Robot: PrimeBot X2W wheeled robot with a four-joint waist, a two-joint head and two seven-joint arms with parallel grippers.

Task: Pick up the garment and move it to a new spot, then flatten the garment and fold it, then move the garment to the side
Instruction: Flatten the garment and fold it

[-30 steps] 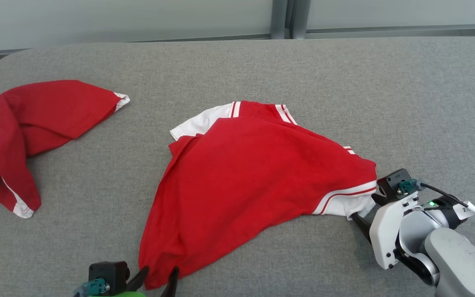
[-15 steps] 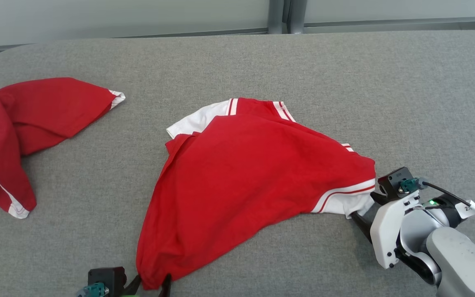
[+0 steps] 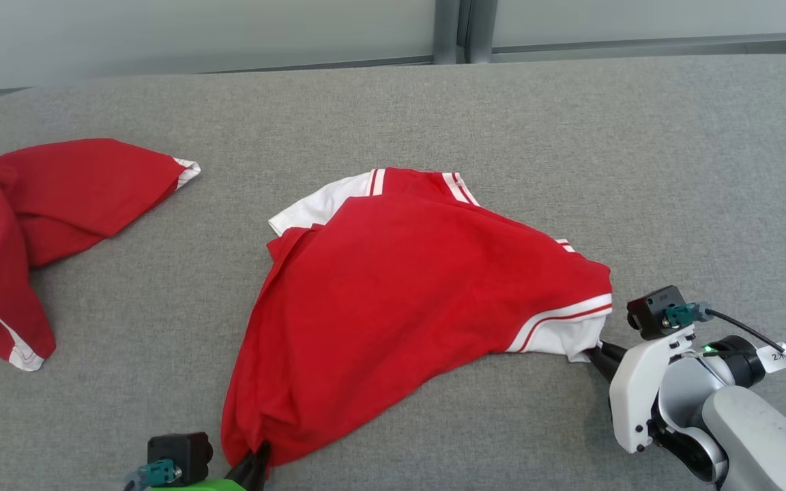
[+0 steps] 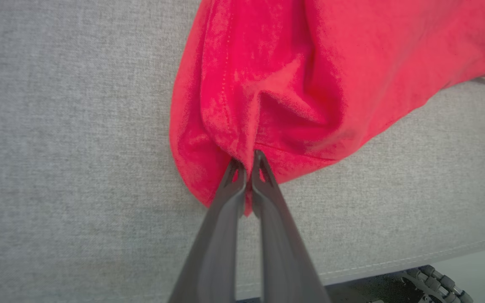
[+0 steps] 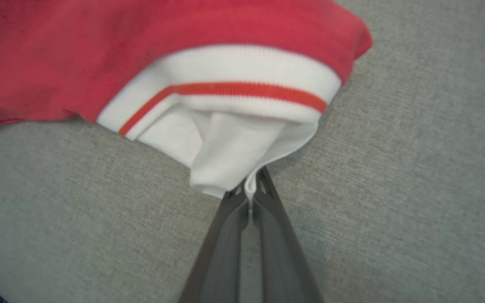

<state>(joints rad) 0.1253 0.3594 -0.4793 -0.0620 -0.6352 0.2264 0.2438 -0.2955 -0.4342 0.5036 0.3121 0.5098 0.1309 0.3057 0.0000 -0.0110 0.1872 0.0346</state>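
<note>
Open earlier, now pinched shut: left pincer [image 4: 247, 159] on garment [image 3: 406, 300] red hem, right pincer [image 5: 250, 185] on white cuff.

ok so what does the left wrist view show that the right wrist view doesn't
Left wrist view: the left gripper shut on a bunched red corner of the garment, and the front edge of the grey surface with a dark ridged part below it.
Right wrist view: the right gripper shut on white fabric just under the white band with its red stripe.
Both: the red garment lying on the grey surface, pinched between two dark fingers closed together.
</note>
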